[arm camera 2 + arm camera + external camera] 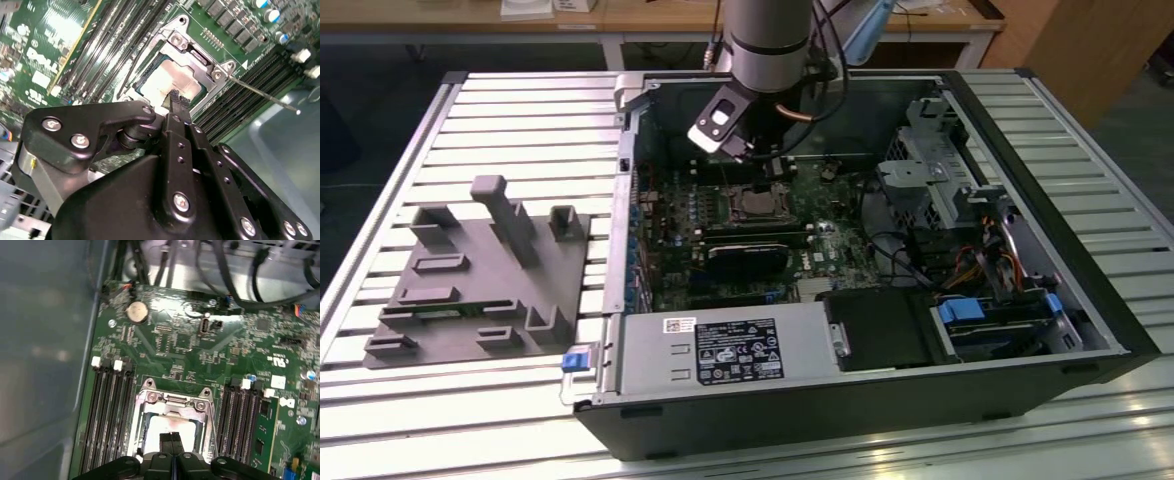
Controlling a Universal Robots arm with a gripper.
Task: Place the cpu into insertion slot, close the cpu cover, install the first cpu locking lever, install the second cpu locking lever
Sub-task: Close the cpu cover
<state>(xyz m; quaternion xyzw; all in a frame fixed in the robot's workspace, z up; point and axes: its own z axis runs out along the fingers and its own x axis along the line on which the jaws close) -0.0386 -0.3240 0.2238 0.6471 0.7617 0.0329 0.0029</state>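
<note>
exterior view: gripper (771,165) hangs over the insertion slot (754,205). second wrist view: cpu (167,82) lies flat inside, top up, cpu cover (200,60) framing it. first wrist view: its edges parallel the memory slots (107,415); fingers (166,442) pressed together, empty.

Arm (769,35) hangs near vertical, wrist tilted toward the exterior view's left. Gripper (761,160) points down. In the second wrist view I read the fingers (180,107) pressed together, tips meeting.

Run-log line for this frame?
cpu: in insertion slot | cpu cover: down | gripper: shut, tips over cpu | locking lever: sticking out
</note>
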